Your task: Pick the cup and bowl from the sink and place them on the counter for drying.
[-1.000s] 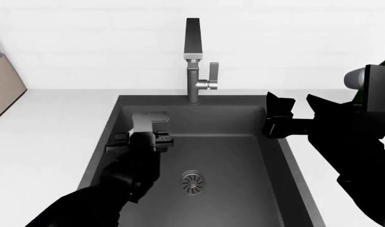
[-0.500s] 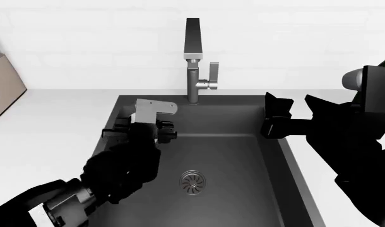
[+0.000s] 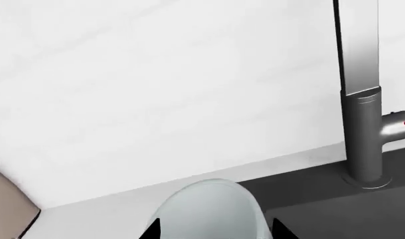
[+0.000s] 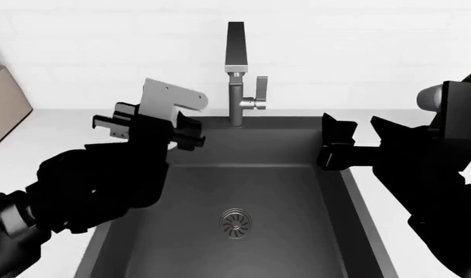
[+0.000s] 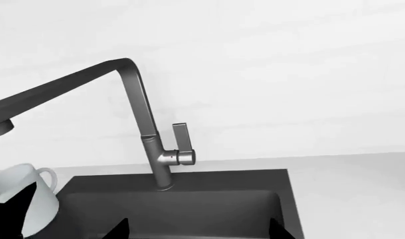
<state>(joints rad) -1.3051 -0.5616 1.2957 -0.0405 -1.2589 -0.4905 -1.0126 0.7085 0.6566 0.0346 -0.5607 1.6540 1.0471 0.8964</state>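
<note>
the left gripper (image 4: 147,130) hangs above the back left corner of the sink (image 4: 251,191), level with the rim, and its fingers are pinching a white cup (image 3: 210,210) between them. in the head view the black arm covers nearly all of the cup, so only a sliver of white shows under the gripper. the left wrist view shows it better: a rounded, pale, slightly see-through side sits between the two dark fingertips (image 3: 151,230), with the counter (image 3: 103,214) and the white wall behind it. the right wrist view catches the same cup (image 5: 23,201) at the edge of the picture, lifted beside the basin's back left corner, with a small looped handle (image 5: 49,177) on the side toward the faucet (image 5: 146,129). the right gripper (image 4: 350,141) hovers over the right rim of the sink with its two fingers spread apart and nothing between them. the basin floor is dark grey with a round metal drain (image 4: 236,222) in the middle. the faucet (image 4: 237,75) stands at the back centre, spout pointing forward and lever on its right side. a tan box (image 4: 6,101) sits at the far left on the counter (image 4: 50,150). i cannot see the bowl in any of these views.
</note>
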